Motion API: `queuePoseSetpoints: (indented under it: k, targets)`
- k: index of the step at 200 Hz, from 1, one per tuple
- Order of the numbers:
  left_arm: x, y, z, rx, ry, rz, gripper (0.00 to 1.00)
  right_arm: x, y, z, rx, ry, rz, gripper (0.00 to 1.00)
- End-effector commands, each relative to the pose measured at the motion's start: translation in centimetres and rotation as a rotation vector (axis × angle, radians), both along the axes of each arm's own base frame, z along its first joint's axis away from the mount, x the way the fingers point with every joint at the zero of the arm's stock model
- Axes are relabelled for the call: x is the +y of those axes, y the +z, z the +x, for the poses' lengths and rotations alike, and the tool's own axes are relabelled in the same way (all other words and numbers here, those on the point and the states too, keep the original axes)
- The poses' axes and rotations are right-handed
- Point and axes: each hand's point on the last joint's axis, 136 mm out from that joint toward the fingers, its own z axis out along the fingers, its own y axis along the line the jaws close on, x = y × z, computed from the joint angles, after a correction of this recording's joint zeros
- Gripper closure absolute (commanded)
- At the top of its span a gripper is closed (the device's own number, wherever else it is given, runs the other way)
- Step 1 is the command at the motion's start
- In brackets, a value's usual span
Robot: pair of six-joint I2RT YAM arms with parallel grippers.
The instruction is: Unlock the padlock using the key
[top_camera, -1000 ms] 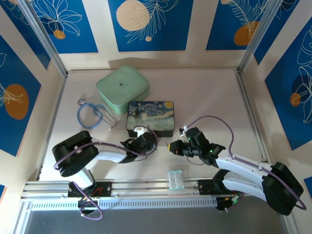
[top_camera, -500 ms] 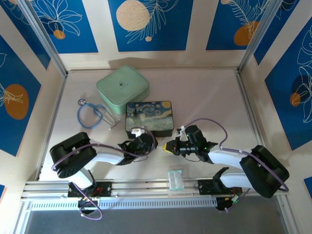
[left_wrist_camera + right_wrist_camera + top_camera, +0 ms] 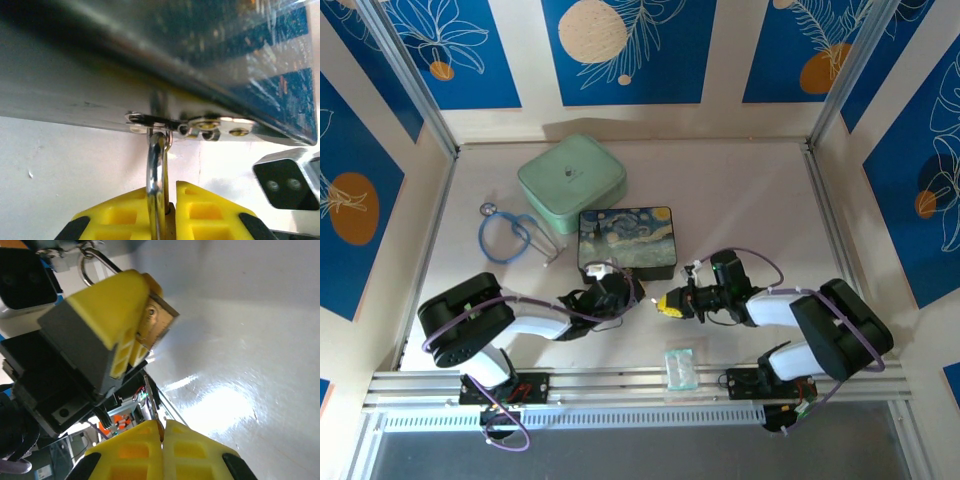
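Note:
The padlock (image 3: 156, 170) hangs by its silver shackle from the painted box's metal clasp (image 3: 190, 121). My left gripper (image 3: 171, 192) is shut on its brass body. In the right wrist view the brass padlock (image 3: 159, 320) sticks out beside the left gripper's yellow finger (image 3: 112, 315). The thin silver key (image 3: 151, 402) is seen edge-on, pinched in my shut right gripper (image 3: 163, 427) and pointing toward the padlock, a short gap below it. From above, the left gripper (image 3: 620, 293) and right gripper (image 3: 670, 303) face each other just in front of the painted box (image 3: 627, 240).
A clear plastic packet (image 3: 680, 366) lies near the front rail. A mint-green case (image 3: 571, 175) stands behind the box, and a blue stethoscope (image 3: 510, 235) lies to the left. Frame posts and walls bound the table.
The right arm has folded inward and its gripper has carried the key left, closer to the left gripper. The left gripper has stayed on the padlock at the box front.

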Motion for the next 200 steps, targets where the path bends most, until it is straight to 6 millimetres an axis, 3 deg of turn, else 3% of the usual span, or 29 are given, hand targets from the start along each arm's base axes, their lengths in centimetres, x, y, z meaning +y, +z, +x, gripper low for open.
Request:
queuePoseSetpoints:
  k: [1, 89, 200]
  targets:
    - [-1.2, 2.7, 0.4, -0.020, -0.001, -0.125, 0.95, 0.1, 0.8, -0.7, 0.029, 0.061, 0.057, 1.00]
    - [-2.3, 3.9, 0.4, -0.013, -0.013, -0.214, 0.96, 0.5, 0.1, 1.4, 0.048, 0.012, 0.077, 1.00]
    - [-2.8, 3.6, 0.2, 0.012, -0.018, -0.277, 0.99, 1.1, 0.2, 2.7, 0.034, -0.022, 0.104, 1.00]
